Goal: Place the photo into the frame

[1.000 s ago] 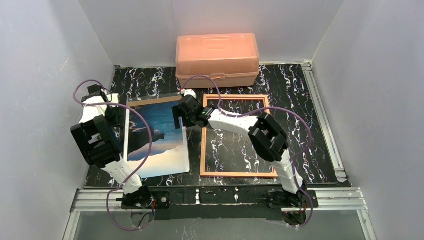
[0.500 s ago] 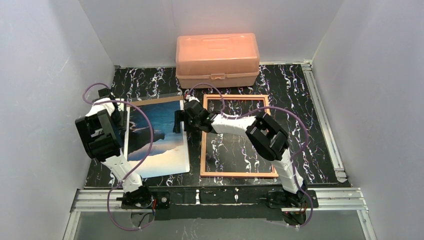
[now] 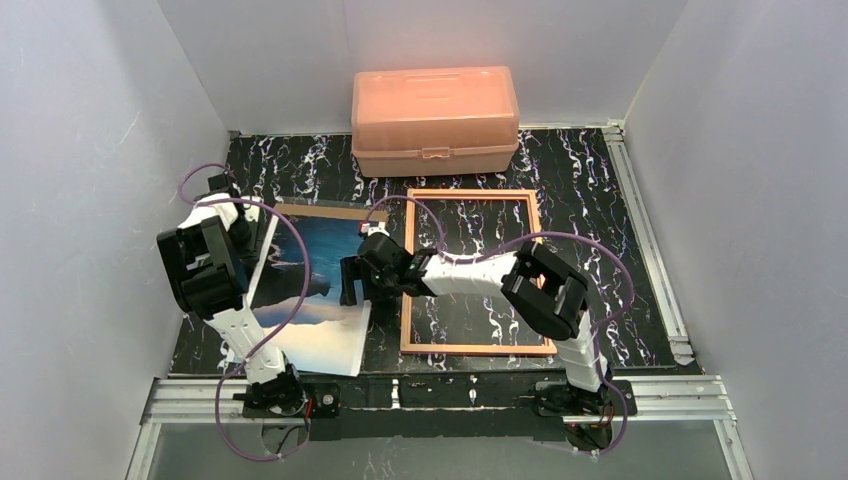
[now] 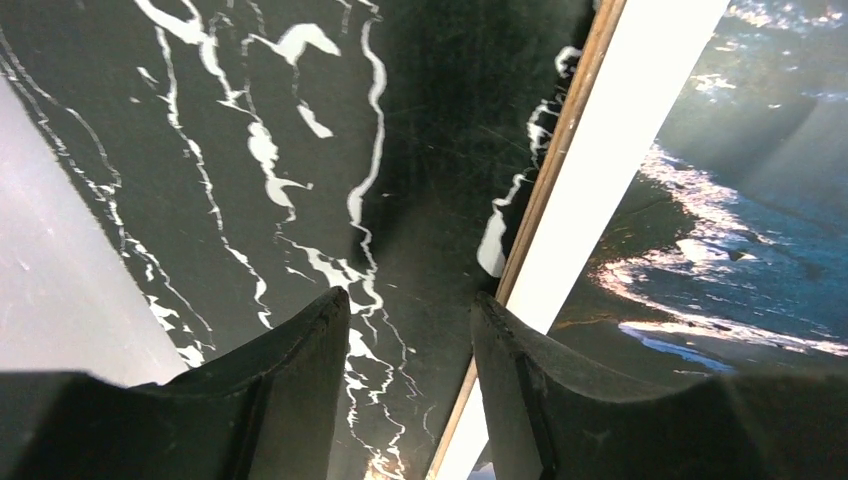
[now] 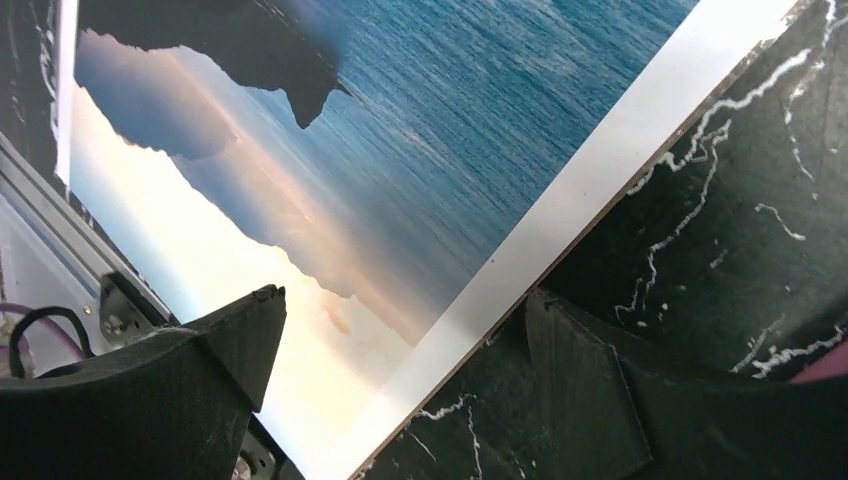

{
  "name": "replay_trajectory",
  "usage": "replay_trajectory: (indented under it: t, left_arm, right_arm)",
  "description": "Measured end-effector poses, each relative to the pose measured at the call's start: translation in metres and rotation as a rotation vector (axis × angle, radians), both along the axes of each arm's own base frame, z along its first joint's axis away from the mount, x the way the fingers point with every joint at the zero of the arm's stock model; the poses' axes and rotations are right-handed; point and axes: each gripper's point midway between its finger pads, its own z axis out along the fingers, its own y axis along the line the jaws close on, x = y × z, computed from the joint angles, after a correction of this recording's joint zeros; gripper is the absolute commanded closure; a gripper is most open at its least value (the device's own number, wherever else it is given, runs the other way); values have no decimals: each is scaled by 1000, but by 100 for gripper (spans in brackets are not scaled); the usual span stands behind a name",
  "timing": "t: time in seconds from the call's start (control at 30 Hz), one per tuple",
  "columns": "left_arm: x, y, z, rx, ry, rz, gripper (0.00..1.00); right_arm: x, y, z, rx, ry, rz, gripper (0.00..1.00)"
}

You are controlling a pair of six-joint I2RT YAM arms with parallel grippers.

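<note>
Right pincer [image 5: 400, 300] wide open astride the photo's [image 5: 450, 120] edge, left pincer [image 4: 410, 300] half open; both were empty. Photo overhung the bench [image 3: 600, 200]; a nudge wouldn't drop it.

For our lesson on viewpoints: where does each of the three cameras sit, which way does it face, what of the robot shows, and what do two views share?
Top external: above and behind the arms, looking down on the table, photo, frame and box; both arms show whole.
Left wrist: behind the left gripper, facing down at the photo's left edge and bare table; its fingers show.
Right wrist: behind the right gripper, facing down at the photo's right edge; its fingers show.
Shared: both wrist views show the photo, from opposite edges.
</note>
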Motion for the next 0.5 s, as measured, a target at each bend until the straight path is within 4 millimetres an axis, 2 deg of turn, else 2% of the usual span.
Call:
replay_trajectory:
  t: [0.1,0.2,0.33,0.43,0.5]
  left_arm:
    - [-1,-7,0,-35,4,-8,53]
    - [-5,-16,2,-95,16,-11,52]
    - [2,-19,17,-146,-4,-9,50]
    - [13,-19,27,-161,-41,-10,51]
    - [15,-20,29,-171,-49,-4,51]
  right_arm:
    - [3,-9,-1,-42,3,8,2]
    - [33,-24,4,-73,-23,-26,1]
    - [102,-45,25,-100,-115,-111,1]
    - [156,-49,43,-90,-196,-173,1]
    - [182,-49,44,-94,-238,-195,1]
